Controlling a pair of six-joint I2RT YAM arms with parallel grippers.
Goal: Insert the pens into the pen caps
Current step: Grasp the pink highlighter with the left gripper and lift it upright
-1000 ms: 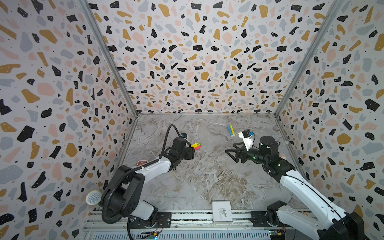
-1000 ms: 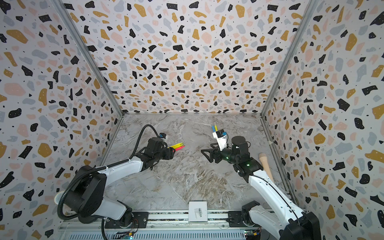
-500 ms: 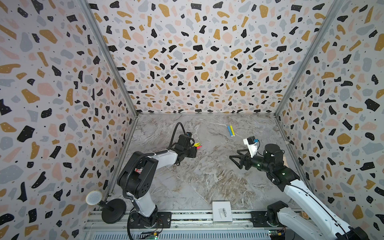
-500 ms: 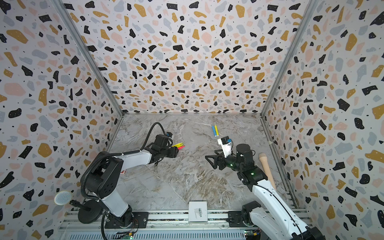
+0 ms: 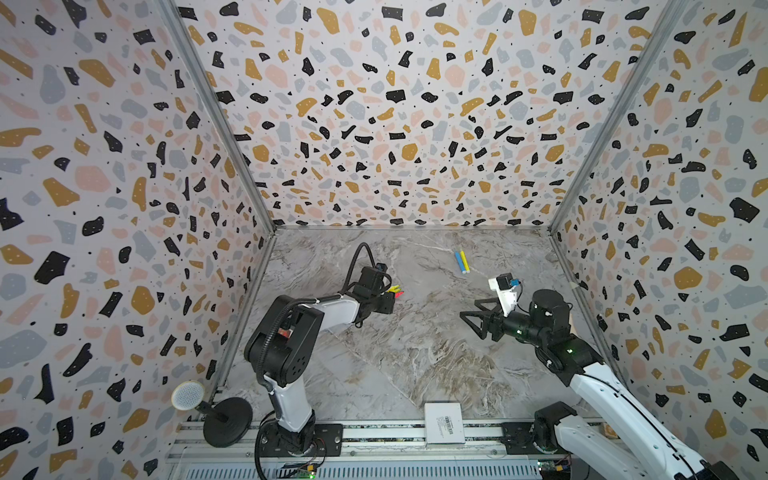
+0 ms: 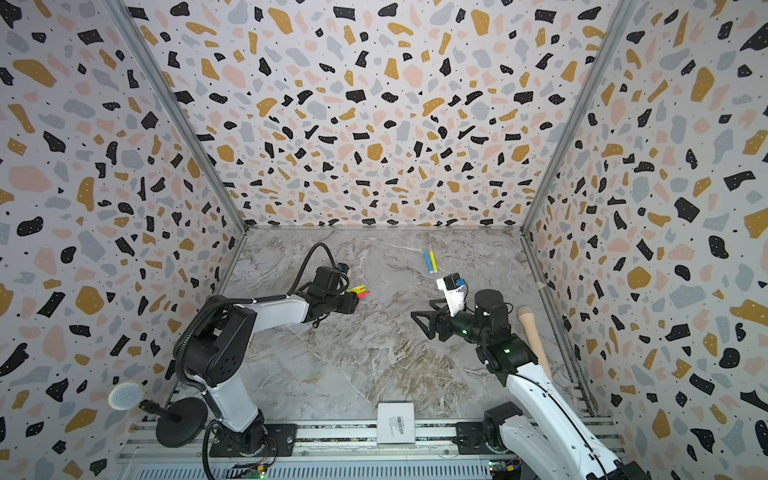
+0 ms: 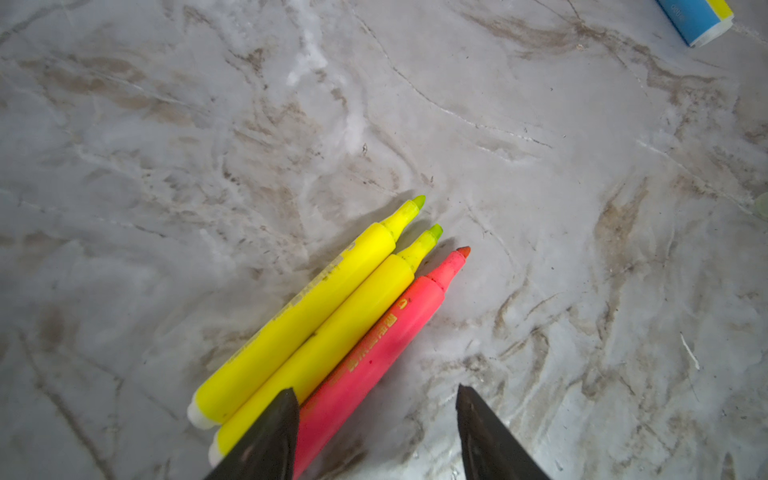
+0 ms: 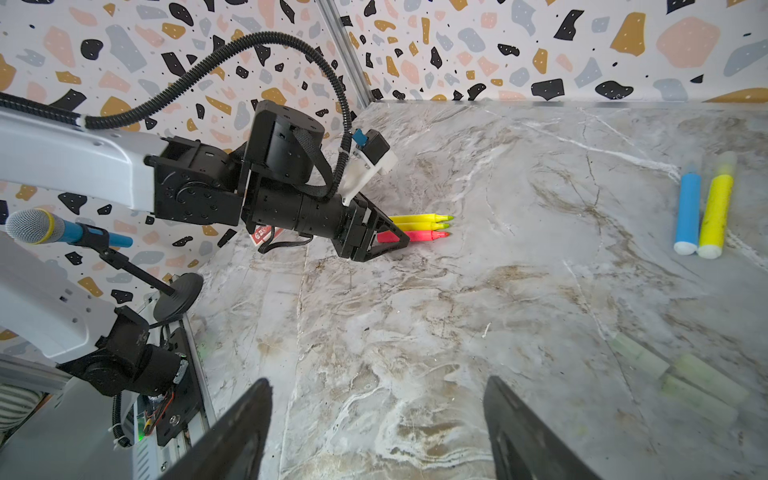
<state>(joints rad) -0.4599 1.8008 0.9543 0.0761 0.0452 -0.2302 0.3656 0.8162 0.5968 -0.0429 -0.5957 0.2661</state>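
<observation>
Two yellow pens and a pink-red pen lie uncapped and side by side on the marble table, tips pointing away from my left gripper. It is open and low over their rear ends. One finger sits over the seam between yellow and pink, the other over bare table beyond the pink pen. A blue pen and another yellow pen lie together near the back. Three pale translucent pen caps lie loose on the table. My right gripper hovers open and empty, centre-right.
A thick beige handle lies along the right wall. A microphone on a round stand is at the front left, and a white box sits on the front rail. Patterned walls enclose three sides.
My left arm's gripper has come down and edged forward over the pens' rear ends, jaws narrowing a little. My right gripper has drifted slightly toward the front.
</observation>
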